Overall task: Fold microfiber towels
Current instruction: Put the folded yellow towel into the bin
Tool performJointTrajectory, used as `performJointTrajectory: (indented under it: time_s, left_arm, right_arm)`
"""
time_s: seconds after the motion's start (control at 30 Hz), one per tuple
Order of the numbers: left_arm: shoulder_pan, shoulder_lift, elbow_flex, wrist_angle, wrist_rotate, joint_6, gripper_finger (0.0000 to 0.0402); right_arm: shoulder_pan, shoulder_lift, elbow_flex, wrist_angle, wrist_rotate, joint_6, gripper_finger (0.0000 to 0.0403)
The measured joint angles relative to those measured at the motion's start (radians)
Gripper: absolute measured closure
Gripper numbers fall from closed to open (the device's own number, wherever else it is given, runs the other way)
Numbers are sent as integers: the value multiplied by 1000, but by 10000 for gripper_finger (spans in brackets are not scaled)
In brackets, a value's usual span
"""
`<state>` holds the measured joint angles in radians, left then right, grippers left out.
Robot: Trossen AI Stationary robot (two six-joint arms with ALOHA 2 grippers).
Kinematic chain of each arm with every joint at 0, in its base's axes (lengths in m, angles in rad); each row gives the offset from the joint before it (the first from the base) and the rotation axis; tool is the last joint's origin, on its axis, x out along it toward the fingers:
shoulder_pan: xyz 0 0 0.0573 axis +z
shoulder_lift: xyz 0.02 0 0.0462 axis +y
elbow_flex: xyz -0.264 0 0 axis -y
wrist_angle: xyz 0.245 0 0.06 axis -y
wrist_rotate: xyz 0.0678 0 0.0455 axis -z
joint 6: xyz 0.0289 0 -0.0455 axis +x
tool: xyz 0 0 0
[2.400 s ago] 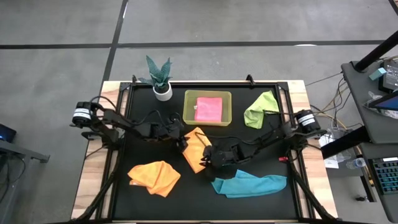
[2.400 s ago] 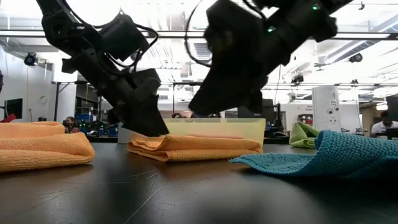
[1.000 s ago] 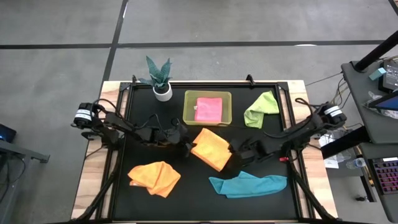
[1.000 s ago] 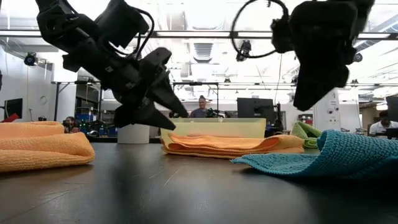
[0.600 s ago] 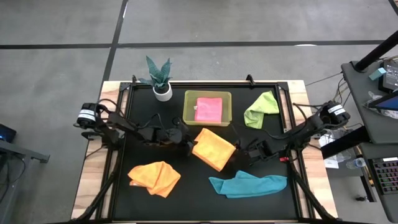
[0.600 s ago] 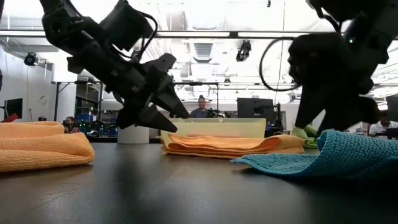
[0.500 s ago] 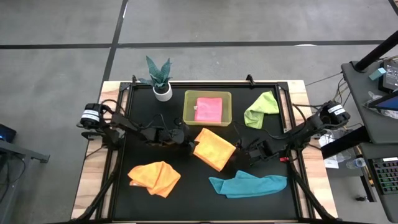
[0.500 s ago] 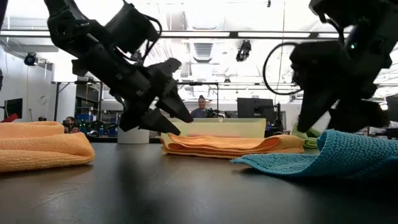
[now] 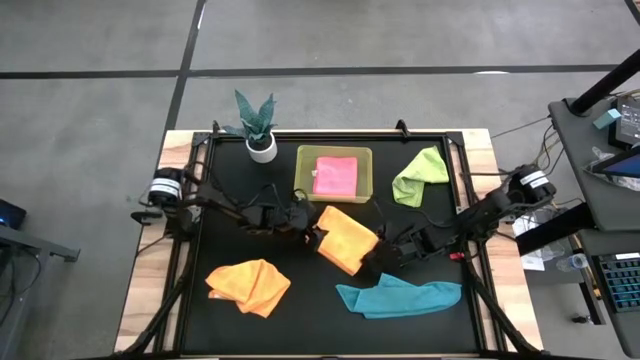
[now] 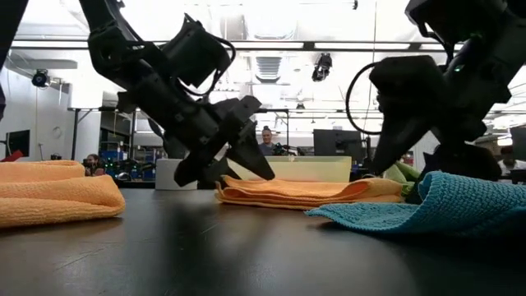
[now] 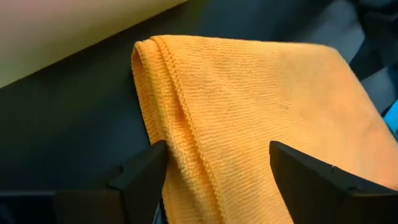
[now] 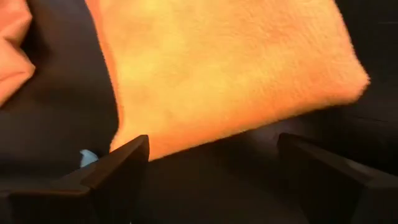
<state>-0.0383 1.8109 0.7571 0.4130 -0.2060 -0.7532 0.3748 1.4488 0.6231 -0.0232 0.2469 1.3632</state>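
Note:
A folded orange-yellow towel (image 9: 347, 238) lies flat on the black table, just in front of the bin. My left gripper (image 9: 310, 230) is open at its left edge, the fingers standing on either side of that edge (image 11: 163, 134). My right gripper (image 9: 376, 258) is open at the towel's near right corner, fingers short of the cloth (image 12: 205, 81). A second orange-yellow towel (image 9: 248, 285) lies crumpled at the near left. A teal towel (image 9: 400, 297) lies at the near right, a lime green one (image 9: 420, 176) at the far right. A pink towel (image 9: 335, 174) lies in the bin. My left gripper has its open fingers (image 11: 142, 177) on either side of the folded towel's left edge (image 11: 177, 155), coming slanting down from the table's left. Whether they touch the cloth I cannot tell. The towel lies flat on the table.
The translucent yellow-green bin (image 9: 303, 172) stands at the far middle. A small potted plant (image 9: 258, 128) is at the far left. Bare black table lies between the crumpled orange towel and the teal one.
My left gripper has moved toward the table's right and down, up to the folded towel's left edge. My right gripper has sunk toward the table and rolled, ending at the towel's near right corner. The folded towel has stayed where it lay.

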Motion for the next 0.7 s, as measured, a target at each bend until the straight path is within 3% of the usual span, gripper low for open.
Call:
performJointTrajectory:
  time_s: [0.37, 0.7]
  left_arm:
    - [9, 32, 24, 9, 34, -5, 130]
    - [6, 82, 46, 39, 66, 1, 218]
  right_arm:
    - [-2, 105, 2, 193, 100, 7, 64]
    - [-2, 114, 0, 195, 180, -2, 100]
